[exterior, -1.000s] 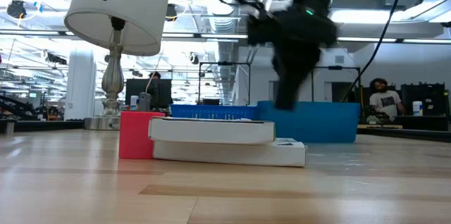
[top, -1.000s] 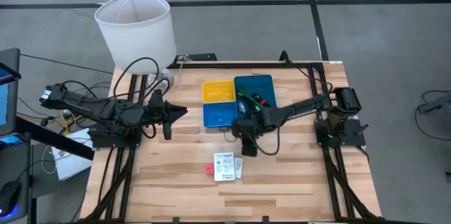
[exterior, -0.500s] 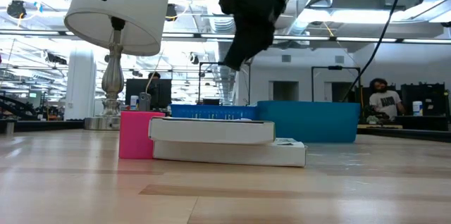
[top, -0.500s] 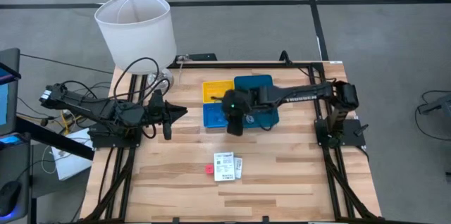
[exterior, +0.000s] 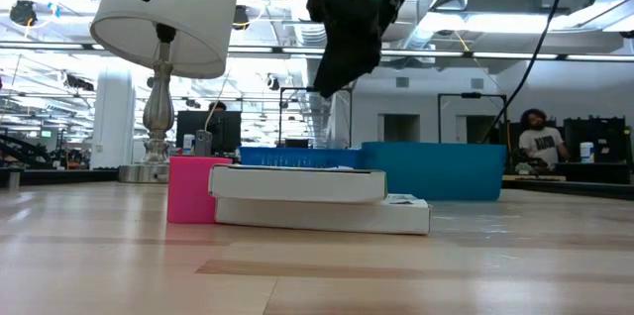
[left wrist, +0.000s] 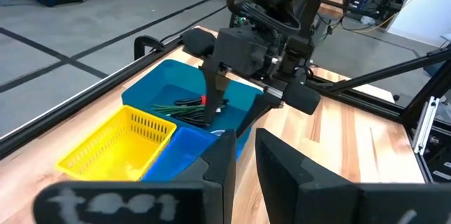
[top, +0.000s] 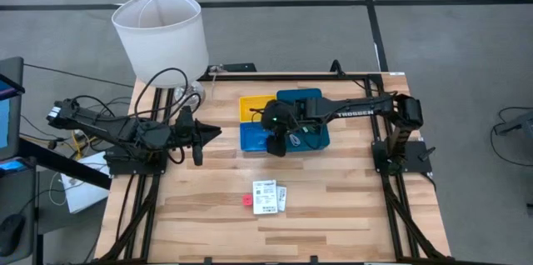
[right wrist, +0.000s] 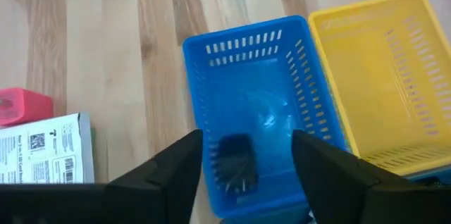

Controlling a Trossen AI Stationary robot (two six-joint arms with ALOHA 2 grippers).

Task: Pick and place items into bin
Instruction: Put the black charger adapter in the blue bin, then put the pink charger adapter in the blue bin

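Right gripper (top: 276, 142) hovering over the small blue bin (right wrist: 264, 115) at frame centre, fingers spread wide, gripping nothing. Small black piece (right wrist: 235, 162) lying inside that bin, directly between and below the open fingers. White cards (top: 269, 197) and pink block (top: 246, 201) lower centre. Left gripper (top: 200, 134) parked centre-left, fingers narrow.
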